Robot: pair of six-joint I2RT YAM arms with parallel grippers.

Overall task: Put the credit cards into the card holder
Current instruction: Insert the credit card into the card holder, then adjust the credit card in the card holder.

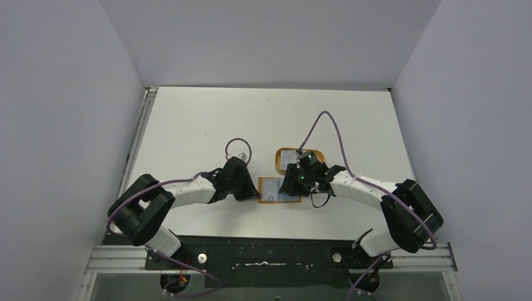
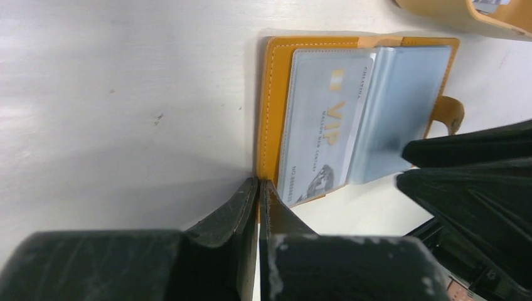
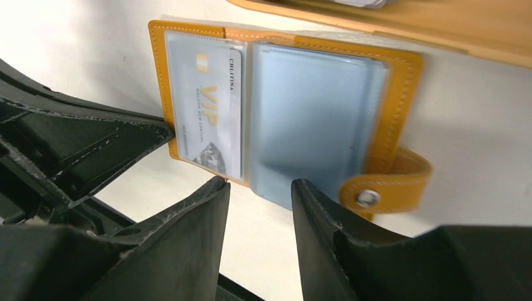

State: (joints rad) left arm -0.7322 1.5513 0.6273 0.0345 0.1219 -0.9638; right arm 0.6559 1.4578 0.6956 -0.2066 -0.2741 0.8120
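The card holder (image 1: pixel 276 190) lies open on the counter (image 1: pixel 207 125) between both arms; the left gripper (image 2: pixel 259 185) touches its left edge; the right gripper (image 3: pixel 257 185) hangs over its near edge; a card (image 2: pixel 320 125) sits in its left pocket; the tray (image 1: pixel 276 162) lies just behind.

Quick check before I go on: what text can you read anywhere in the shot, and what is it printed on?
"VIP": large gold letters on the silvery card in the left pocket of the open card holder.
"CHLITINA": small print along that card's edge.
The fine line beside "VIP" and the number line starting "NO." are too small and blurred to read.
No other text is readable.
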